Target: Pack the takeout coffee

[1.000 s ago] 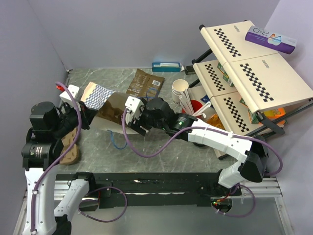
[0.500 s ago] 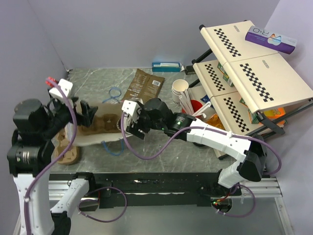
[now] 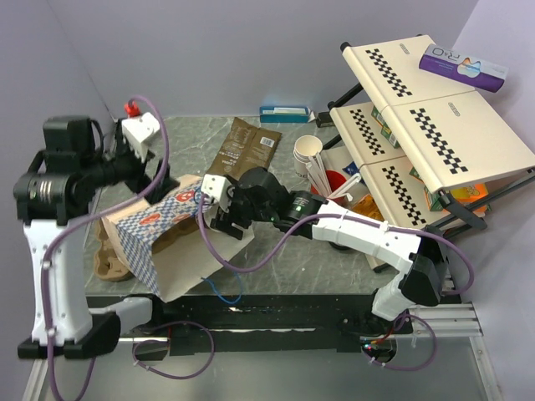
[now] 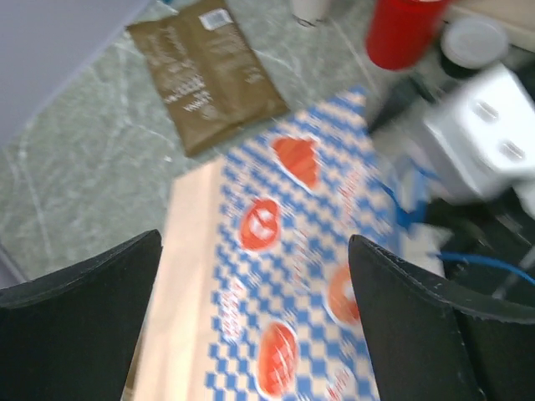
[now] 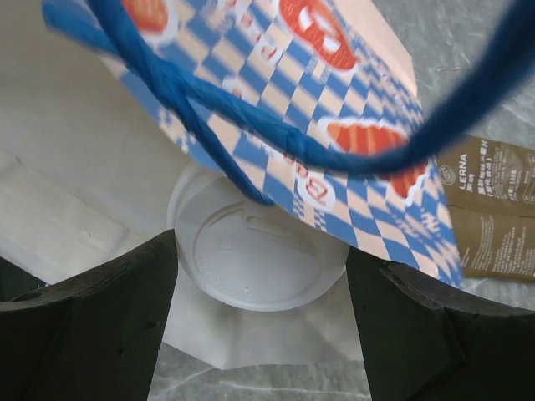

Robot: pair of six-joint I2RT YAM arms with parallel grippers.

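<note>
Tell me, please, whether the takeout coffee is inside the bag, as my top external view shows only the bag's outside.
Observer: Yes. The right wrist view looks into the checkered bag and shows the takeout coffee there, its white top toward the camera.
Operator: Thank you. Are the right jaws shut on it?
Observer: Yes, they hold it, one on either side of it.
Operator: And the left jaws?
Observer: Wide apart, above the bag's printed side.

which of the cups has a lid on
The takeout coffee, white-lidded, partly hidden by the checked bag in the right wrist view; the stacked cream cups and red cup are open-topped.
</note>
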